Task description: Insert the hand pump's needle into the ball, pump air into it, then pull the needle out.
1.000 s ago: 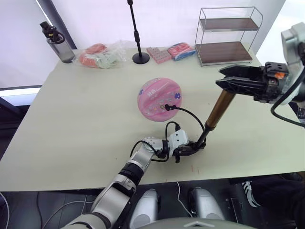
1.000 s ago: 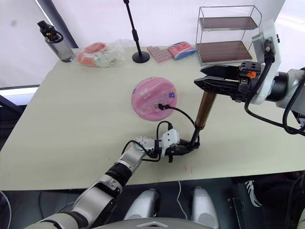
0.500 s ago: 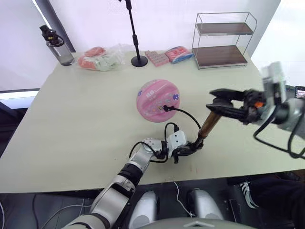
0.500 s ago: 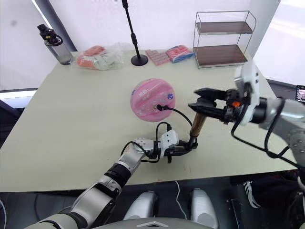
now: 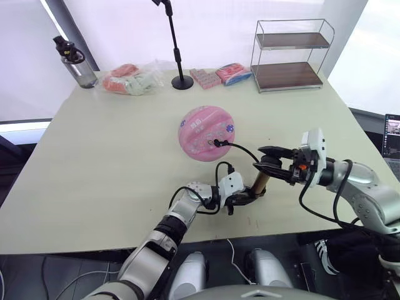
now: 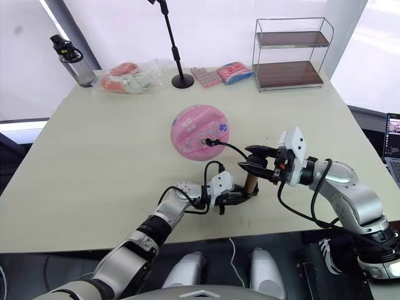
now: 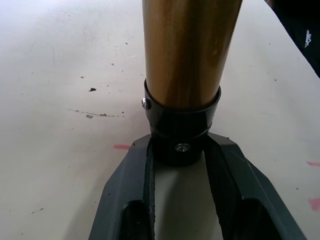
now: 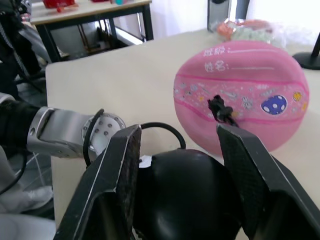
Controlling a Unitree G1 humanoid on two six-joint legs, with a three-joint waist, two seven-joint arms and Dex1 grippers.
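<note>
The ball rests on the tabletop near its centre, with its printed face toward the robot. The needle is seated in the ball, its black fitting pressed against the pink surface. The thin black hose runs from this fitting in a loop down to the base of the hand pump.

The hand pump stands tilted on the tabletop in front of the ball, on the robot's right of it. Its black bottom cap sits between the 2 fingers of the left gripper, whose jaws are clamped on that cap at tabletop level. The gold-bronze cylinder rises from the cap.

The right gripper is at the upper end of the pump. Its jaws are closed around the black top of the pump, 1 finger on each side of the rounded black cap, as the right wrist view shows.

Along the far edge of the tabletop stand a water bottle, a clear bag of packets, a black stand pole, 2 pink packets and a 2-tier wire shelf.
</note>
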